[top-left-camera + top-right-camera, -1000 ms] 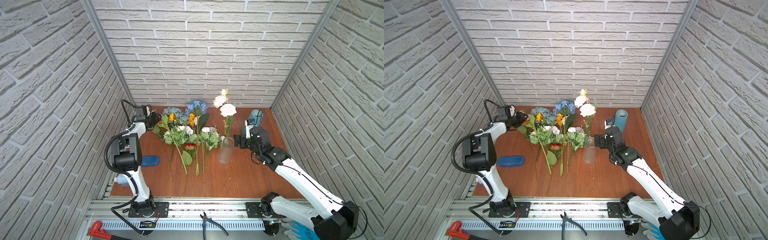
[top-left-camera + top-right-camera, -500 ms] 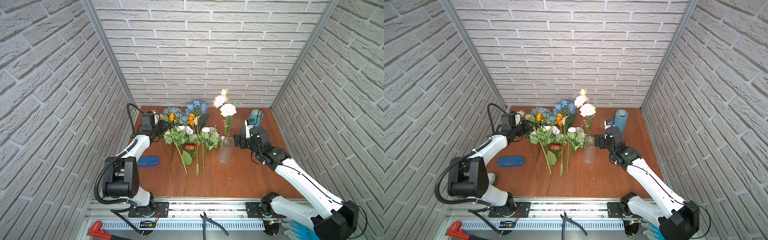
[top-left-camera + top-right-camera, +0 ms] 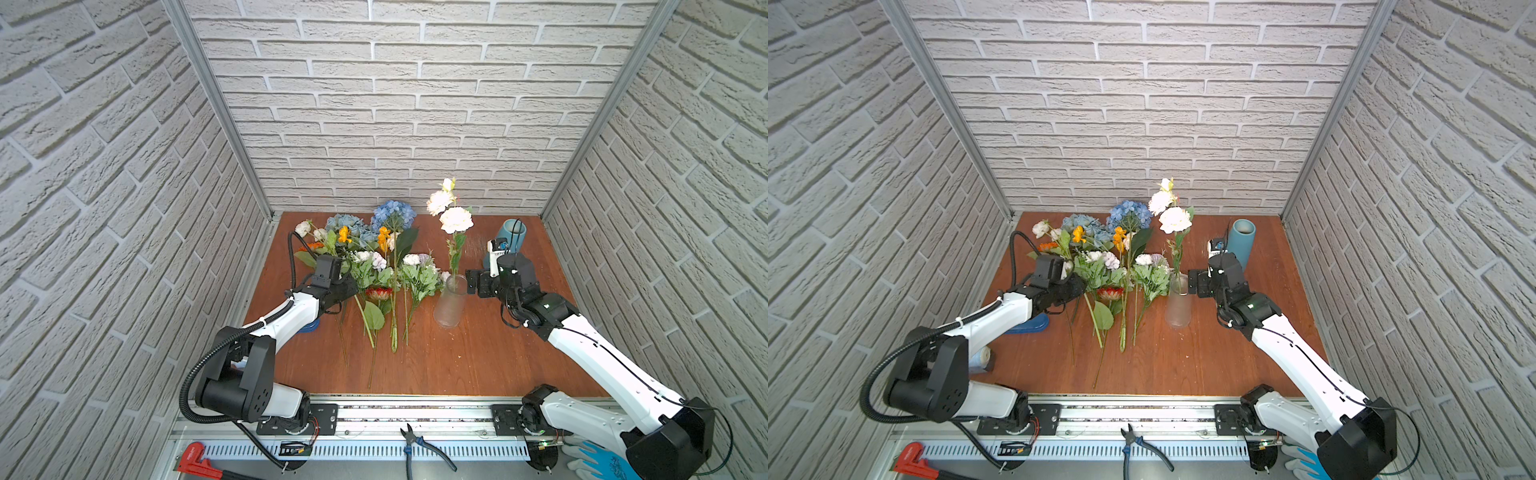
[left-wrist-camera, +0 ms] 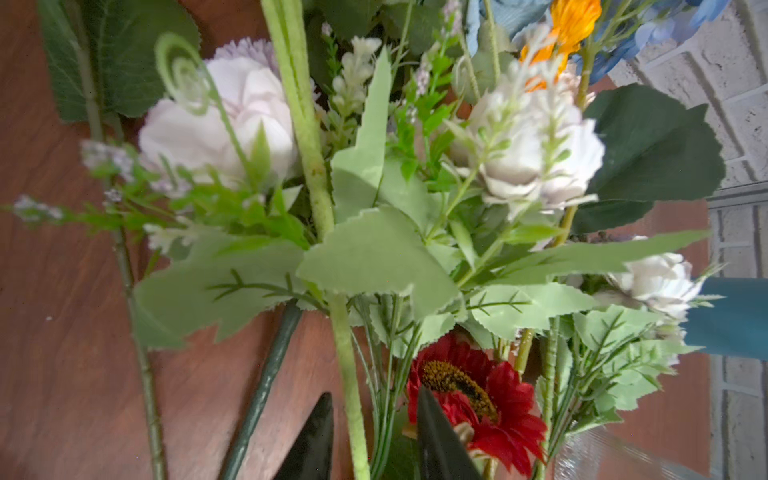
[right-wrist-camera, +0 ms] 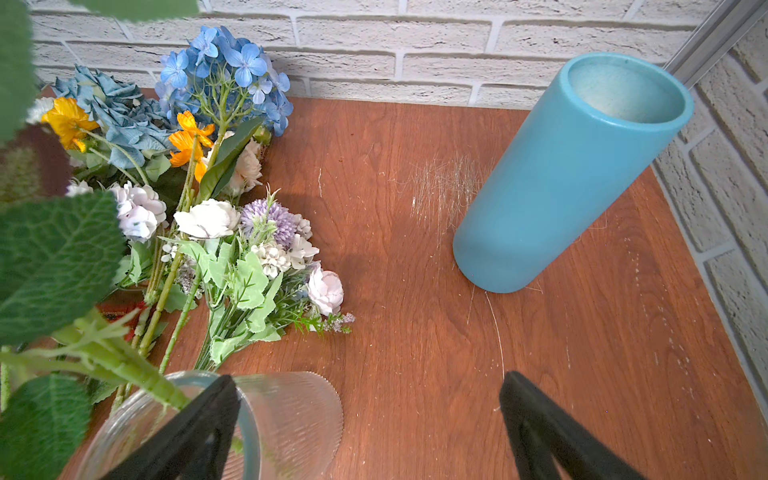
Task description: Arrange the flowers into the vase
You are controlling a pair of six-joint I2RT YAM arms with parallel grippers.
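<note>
Pliers [image 3: 412,439] lie on the front rail, and a red wrench [image 3: 193,455] lies further left. A blue glove [image 3: 598,459] lies at the right.

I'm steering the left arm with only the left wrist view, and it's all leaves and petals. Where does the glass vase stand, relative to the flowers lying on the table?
Observer: In both top views the glass vase stands upright just right of the flowers that lie on the table.
Operator: Anything in it already?
Observer: Yes, a stem of white blooms stands in it.
Operator: Is the right arm in my way?
Observer: The right pincer is open beside the vase's rim, holding nothing.
</note>
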